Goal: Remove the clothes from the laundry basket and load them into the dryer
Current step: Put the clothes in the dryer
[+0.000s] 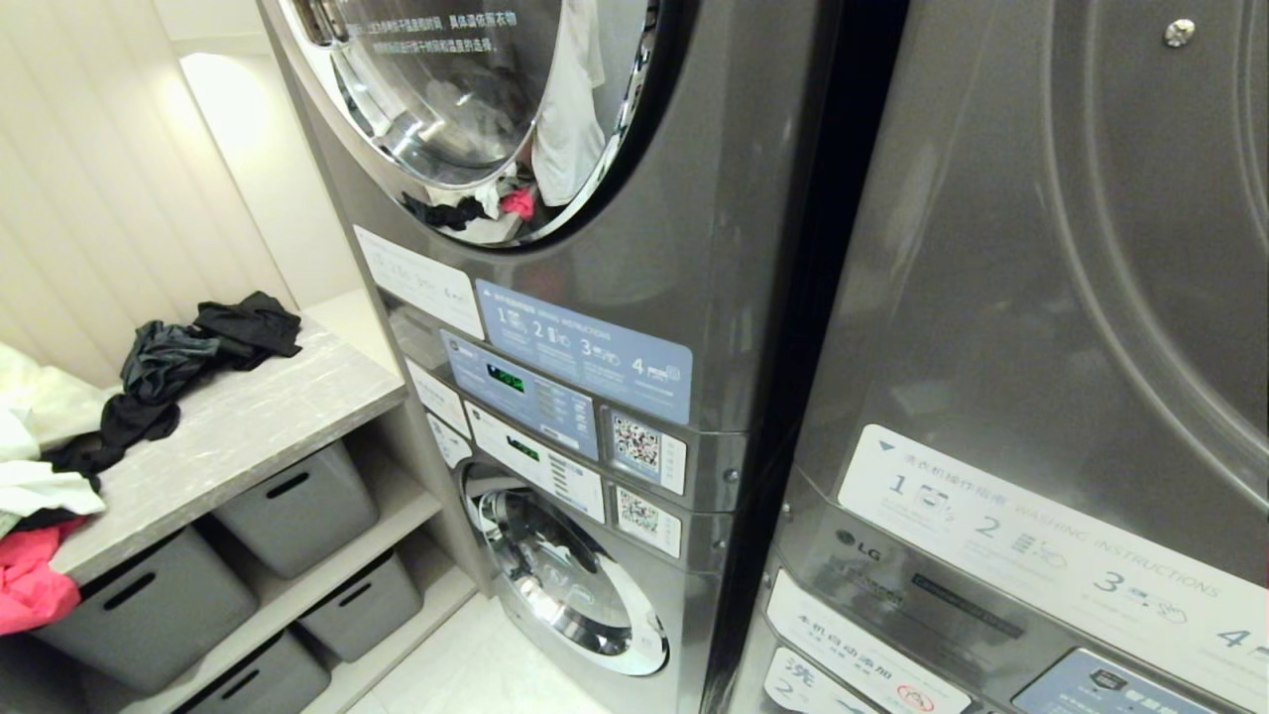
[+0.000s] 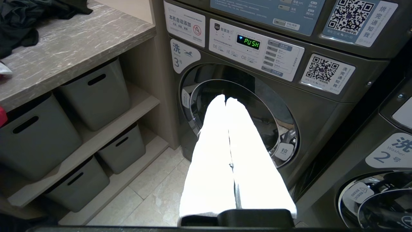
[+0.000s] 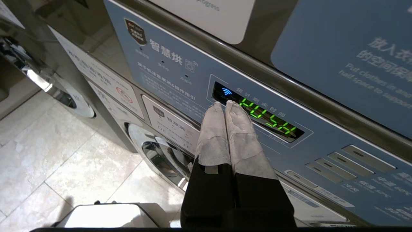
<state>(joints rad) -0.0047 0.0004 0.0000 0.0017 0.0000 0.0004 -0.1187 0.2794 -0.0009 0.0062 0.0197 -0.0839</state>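
clothes: soft, light, limp black heap on the shelf top, beside the dryer; pinch a raised fold.
count: one dark heap, four grey bins (basket not in view).
right gripper: pressed together, empty, at the panel display.
left gripper: pressed together, empty.

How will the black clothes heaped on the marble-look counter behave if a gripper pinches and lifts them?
The black clothes lie crumpled and folded over themselves, so likely floppy, draping from the pinch. Pieces overlap and trail toward the counter edge; one grab may drag neighbours along. They look thin, probably light.
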